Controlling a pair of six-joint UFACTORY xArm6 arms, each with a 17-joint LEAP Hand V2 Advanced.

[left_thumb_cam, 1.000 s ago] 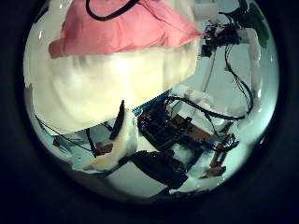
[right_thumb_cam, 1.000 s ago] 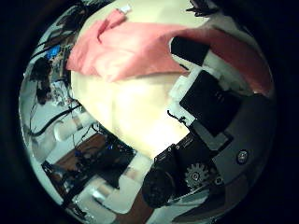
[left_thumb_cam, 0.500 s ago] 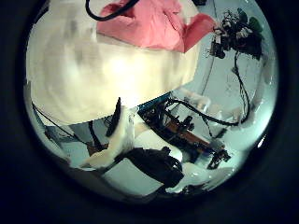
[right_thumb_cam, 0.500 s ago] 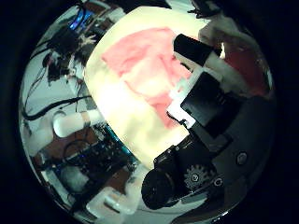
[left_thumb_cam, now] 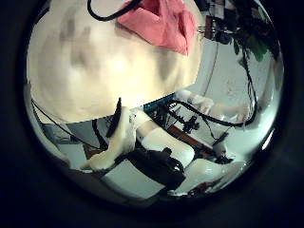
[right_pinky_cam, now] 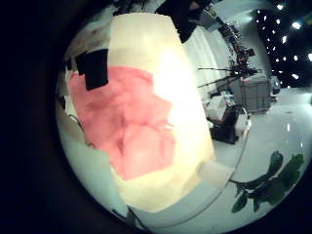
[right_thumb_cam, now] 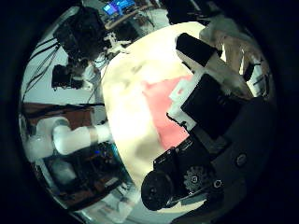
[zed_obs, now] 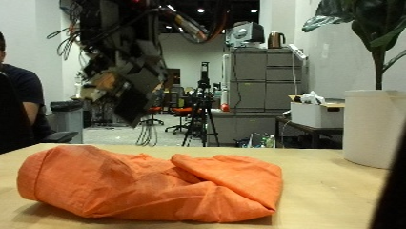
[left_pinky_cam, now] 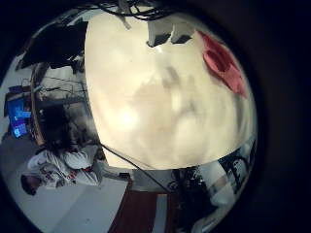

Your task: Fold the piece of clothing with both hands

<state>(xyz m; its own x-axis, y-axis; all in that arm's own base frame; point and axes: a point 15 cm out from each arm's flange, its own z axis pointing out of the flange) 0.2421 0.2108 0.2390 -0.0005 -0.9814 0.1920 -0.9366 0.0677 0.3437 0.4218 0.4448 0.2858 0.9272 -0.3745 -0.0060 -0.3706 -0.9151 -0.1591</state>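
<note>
Orange cloth (zed_obs: 152,186) lay crumpled and loosely folded on the wooden surface (zed_obs: 330,205), touching neither hand; one hand (zed_obs: 131,91) hung above, raised well clear, its fingers impossible to make out

Left hand (left_thumb_cam: 118,144): a white thumb reaches into its palm view, loose, with nothing in its grasp.
Right hand (right_thumb_cam: 217,101): black and white fingers (right_thumb_cam: 198,56) are relaxed and hold nothing.
Outside view: one hand (zed_obs: 127,86) hangs high at the far left; which hand it is cannot be told.
</note>
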